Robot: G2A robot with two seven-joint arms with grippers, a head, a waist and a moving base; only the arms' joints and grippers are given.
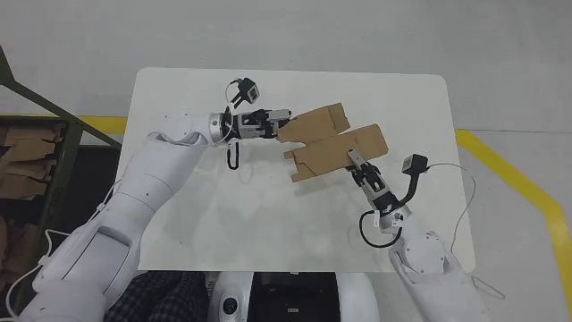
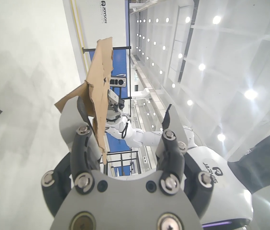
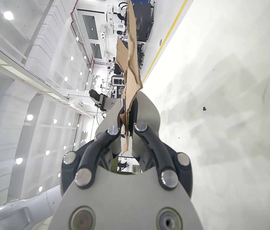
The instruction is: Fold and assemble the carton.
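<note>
- left gripper (image 1: 273,126) at the carton's left end, over the middle of the white table (image 1: 197,98)
- left wrist view: left gripper (image 2: 125,111) is spread wide and grips nothing; the carton (image 2: 100,80) leans against one finger (image 2: 68,116), while the other finger (image 2: 173,125) is well apart from the board
- carton (image 1: 326,154) is between the two grippers, slanting from lower left to upper right in the top view
- look: plain brown corrugated board, not yet a box; two long panels lie side by side and offset, with flap notches at the ends
- the carton is held up off the table
- right gripper (image 1: 355,157) is on the carton's near long edge, right of centre
- right wrist view: right gripper (image 3: 127,113) is pinched tight on the carton (image 3: 131,80), with the board's edge sandwiched between both fingers
- the top view gives the flat outline and the panel layout; both wrist views show the board nearly edge-on, with ragged, slightly bent edges
- the wrist views show the finger gaps clearly; in the top view the fingers are too small to judge
- the left wrist view also shows the right arm beyond the carton
</note>
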